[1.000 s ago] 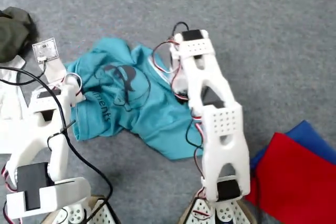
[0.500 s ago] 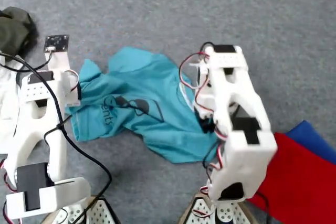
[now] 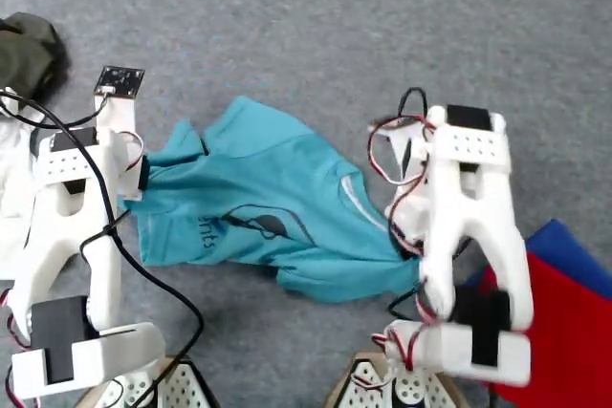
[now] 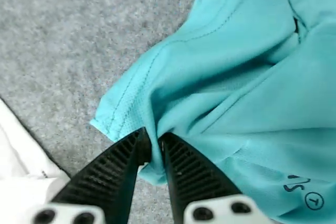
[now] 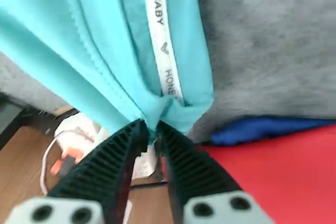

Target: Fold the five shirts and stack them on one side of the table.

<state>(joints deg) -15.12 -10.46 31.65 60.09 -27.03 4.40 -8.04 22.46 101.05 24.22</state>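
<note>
A teal shirt (image 3: 273,212) with a dark print lies crumpled and stretched across the middle of the grey table (image 3: 287,35). My left gripper (image 4: 153,145) is shut on the shirt's left edge (image 4: 210,93), at the shirt's left side in the high view (image 3: 143,177). My right gripper (image 5: 152,132) is shut on a bunched fold of the teal shirt (image 5: 105,51) by its white neck tape, at the shirt's right end (image 3: 406,250). A folded red shirt (image 3: 559,332) lies on a blue one (image 3: 574,255) at the right front.
A dark olive garment (image 3: 24,54) is heaped at the far left, with white cloth (image 3: 14,174) in front of it. Black cables (image 3: 124,265) trail over the left arm. Bare grey table spreads across the back and the far right.
The right arm has swung to the right and toward the front, dragging the shirt's right end with it. The left gripper shifted slightly toward the front. The shirt is pulled wider between the two grippers.
</note>
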